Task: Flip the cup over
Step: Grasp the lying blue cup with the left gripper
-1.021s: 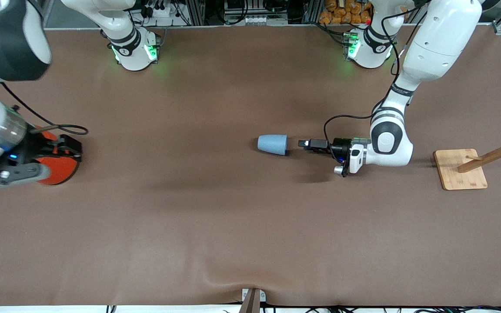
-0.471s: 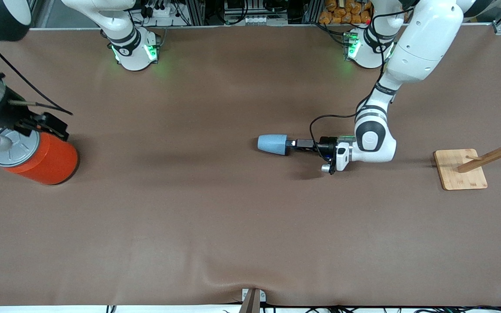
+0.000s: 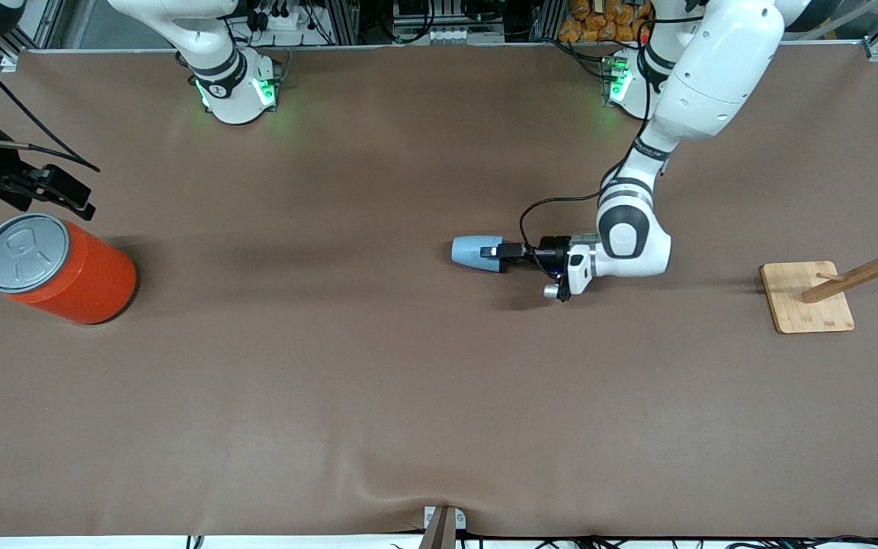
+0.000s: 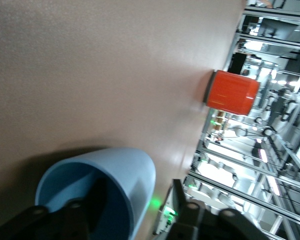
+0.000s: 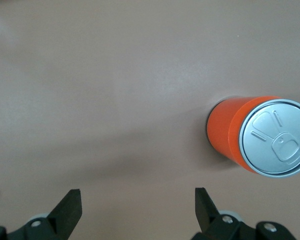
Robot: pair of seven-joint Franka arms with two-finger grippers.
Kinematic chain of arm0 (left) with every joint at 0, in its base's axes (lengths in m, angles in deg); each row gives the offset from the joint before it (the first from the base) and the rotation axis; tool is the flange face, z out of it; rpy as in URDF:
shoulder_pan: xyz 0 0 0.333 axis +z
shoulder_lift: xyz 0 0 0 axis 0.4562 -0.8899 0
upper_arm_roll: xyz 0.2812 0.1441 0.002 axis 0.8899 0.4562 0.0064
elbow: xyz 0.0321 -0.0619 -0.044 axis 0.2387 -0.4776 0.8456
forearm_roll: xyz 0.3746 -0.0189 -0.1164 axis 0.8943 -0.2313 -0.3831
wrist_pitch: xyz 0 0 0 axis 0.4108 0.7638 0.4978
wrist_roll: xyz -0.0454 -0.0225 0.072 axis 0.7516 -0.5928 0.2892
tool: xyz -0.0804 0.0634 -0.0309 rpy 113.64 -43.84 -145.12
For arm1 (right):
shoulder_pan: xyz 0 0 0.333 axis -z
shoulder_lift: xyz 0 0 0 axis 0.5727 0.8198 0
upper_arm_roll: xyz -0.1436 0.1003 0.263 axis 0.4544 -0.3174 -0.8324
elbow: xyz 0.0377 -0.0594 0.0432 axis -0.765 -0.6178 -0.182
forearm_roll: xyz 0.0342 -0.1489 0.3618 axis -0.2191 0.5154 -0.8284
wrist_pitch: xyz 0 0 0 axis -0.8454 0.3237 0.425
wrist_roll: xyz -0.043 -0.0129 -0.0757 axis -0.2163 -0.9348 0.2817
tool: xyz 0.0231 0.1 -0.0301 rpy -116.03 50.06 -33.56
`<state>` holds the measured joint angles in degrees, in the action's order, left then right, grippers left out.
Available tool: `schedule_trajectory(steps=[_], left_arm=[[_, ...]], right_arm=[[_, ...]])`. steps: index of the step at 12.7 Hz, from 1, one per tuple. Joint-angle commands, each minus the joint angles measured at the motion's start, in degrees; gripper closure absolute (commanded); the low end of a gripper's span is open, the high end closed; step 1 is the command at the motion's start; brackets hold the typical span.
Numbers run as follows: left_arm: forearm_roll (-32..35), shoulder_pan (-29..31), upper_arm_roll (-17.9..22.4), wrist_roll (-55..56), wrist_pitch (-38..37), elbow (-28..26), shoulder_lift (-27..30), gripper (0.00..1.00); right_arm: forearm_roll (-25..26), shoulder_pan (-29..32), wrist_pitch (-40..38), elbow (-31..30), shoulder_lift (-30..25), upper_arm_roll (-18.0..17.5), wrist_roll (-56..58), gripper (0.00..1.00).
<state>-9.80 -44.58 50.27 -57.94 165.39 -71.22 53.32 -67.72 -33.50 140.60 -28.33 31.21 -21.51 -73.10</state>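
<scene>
The light-blue cup (image 3: 473, 252) lies on its side near the table's middle, its mouth facing the left arm's end. My left gripper (image 3: 501, 258) is low at that mouth. In the left wrist view the cup (image 4: 125, 170) fills the foreground. One finger (image 4: 97, 200) is inside the darker blue interior and the other finger (image 4: 177, 200) is outside the wall. A gap still shows between the outer finger and the wall, so the left gripper (image 4: 137, 210) is open astride the wall. My right gripper (image 3: 50, 191) (image 5: 137, 207) hangs open and empty over the table beside the orange can.
An orange can (image 3: 58, 268) (image 5: 257, 142) (image 4: 232, 92) with a grey pull-tab lid stands at the right arm's end. A wooden rack on a square base (image 3: 809, 297) stands at the left arm's end. The brown cloth has a ridge near the front edge.
My left gripper slid toward the cup, put one finger into its mouth and narrowed its jaws. My right gripper drew away from the orange can and rose a little.
</scene>
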Motion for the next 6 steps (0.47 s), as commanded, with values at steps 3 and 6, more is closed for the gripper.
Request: schedule_trajectory(steps=[3, 6], left_arm=[[-0.9, -1.3, 0.3, -1.2, 2.4, 0.4, 1.1, 1.00], [5.3, -0.1, 1.0, 0.7, 2.7, 0.8, 5.2, 1.00]], right_arm=[[-1.4, 0.4, -7.0, 9.9, 5.1, 3.4, 3.0, 0.00], [-1.3, -1.1, -7.2, 9.9, 5.0, 3.7, 2.4, 0.00]])
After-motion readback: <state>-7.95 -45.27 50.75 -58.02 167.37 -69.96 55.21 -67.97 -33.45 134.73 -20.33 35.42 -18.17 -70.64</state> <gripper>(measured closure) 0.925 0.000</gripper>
